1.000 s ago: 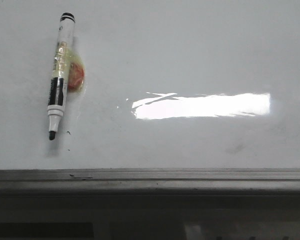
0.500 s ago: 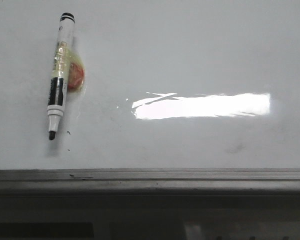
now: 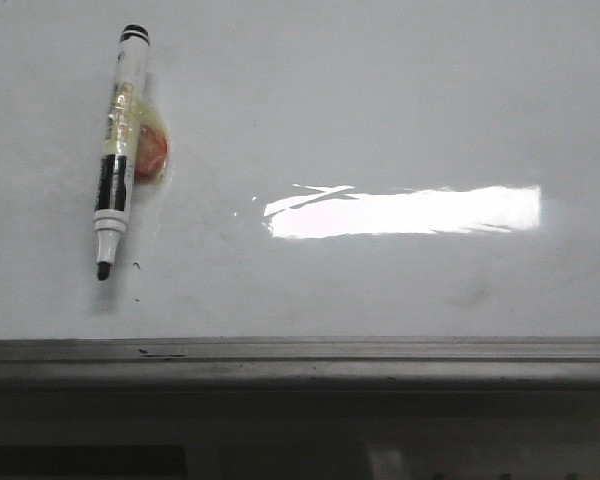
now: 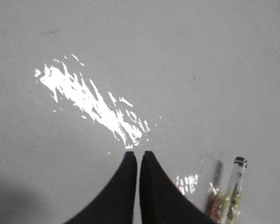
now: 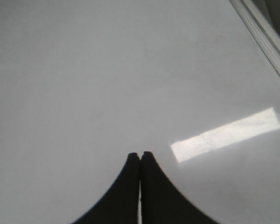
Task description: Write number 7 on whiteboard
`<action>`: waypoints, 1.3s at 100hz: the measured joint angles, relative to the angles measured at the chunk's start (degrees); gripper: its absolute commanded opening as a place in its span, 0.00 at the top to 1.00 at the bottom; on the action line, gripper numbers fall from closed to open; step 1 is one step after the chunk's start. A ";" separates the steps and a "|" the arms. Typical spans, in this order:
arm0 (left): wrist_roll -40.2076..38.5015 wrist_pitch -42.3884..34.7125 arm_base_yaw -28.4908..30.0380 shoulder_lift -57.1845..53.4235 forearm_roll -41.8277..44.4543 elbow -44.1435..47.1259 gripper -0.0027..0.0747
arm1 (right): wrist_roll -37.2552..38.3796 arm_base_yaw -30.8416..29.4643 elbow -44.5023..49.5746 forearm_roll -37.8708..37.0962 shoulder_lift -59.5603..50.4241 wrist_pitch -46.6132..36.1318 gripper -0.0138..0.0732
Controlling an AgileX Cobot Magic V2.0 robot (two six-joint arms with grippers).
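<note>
The whiteboard [image 3: 380, 100] fills the front view, glossy white with a bright light glare and a grey metal frame along its near edge. No number 7 shows on it, only tiny black specks. A white-and-black marker [image 3: 115, 150] lies on the board at the left, uncapped, black tip toward the frame, with tape and a red blob at its middle. It also shows in the left wrist view [image 4: 233, 196]. My left gripper [image 4: 138, 154] is shut and empty above the board, beside the marker. My right gripper [image 5: 140, 155] is shut and empty over bare board. Neither gripper shows in the front view.
The grey metal frame [image 3: 300, 360] runs along the board's near edge, and shows in the right wrist view [image 5: 266, 37] too. A faint grey smudge [image 3: 470, 296] marks the board on the right.
</note>
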 measured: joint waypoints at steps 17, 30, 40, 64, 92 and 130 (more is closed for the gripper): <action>1.95 4.86 -0.78 0.00 -0.17 -2.36 0.99 | -0.66 0.00 -4.90 3.13 0.00 8.90 0.92; 3.94 12.63 -1.52 3.24 9.92 -11.36 0.99 | -4.65 0.00 -15.34 -3.37 2.63 26.44 0.91; 4.33 19.54 -1.52 8.76 17.48 -18.61 0.93 | -6.86 0.00 -22.99 -9.81 8.33 39.70 0.91; 10.75 32.93 -1.52 24.45 21.33 -29.46 0.44 | -7.47 0.00 -35.19 -16.18 18.25 50.95 0.61; 26.67 33.67 -7.88 33.40 4.64 -31.38 0.44 | -7.72 1.66 -37.95 -13.48 18.45 52.21 0.21; 28.60 23.42 -21.75 47.33 -1.05 -31.50 0.44 | -7.72 2.79 -37.95 -13.12 18.45 52.44 0.22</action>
